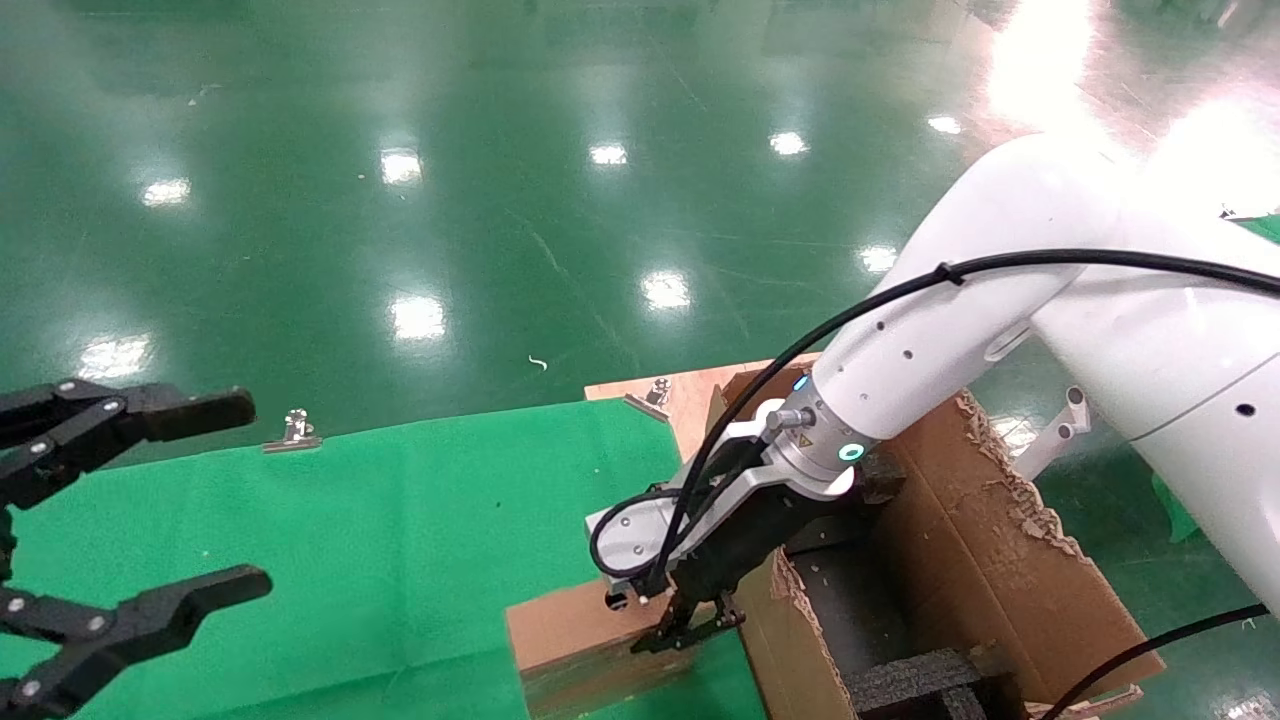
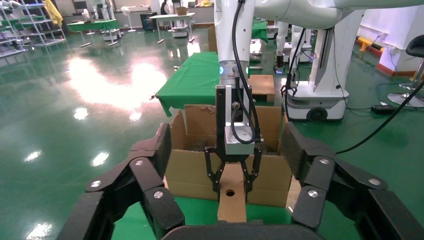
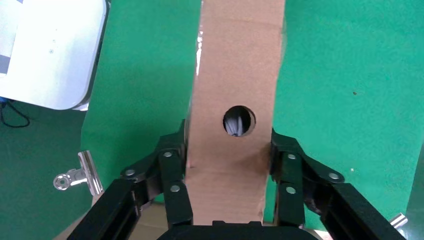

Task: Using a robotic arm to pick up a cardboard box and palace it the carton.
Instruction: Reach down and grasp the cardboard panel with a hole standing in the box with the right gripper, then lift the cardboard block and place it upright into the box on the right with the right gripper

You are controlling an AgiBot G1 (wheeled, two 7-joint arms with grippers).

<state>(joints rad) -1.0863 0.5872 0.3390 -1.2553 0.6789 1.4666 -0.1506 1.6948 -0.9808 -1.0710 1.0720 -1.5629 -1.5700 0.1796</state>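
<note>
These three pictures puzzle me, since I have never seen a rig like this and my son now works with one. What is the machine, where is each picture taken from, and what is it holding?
It is a robot with two arms. The wide picture comes from a camera on its head, looking down; the other two come from cameras on its wrists.

The right gripper, on the white robotic arm, has its jaws closing on both sides of a small cardboard box with a round hole. The box rests on a green cloth covering the table.

Beside the box stands the carton, large and open, with torn flaps and black foam inside.

The left gripper, all black, hangs open over the cloth, holding nothing. Its camera looks across at the right gripper.

Metal clips pin the cloth's edge.
</note>
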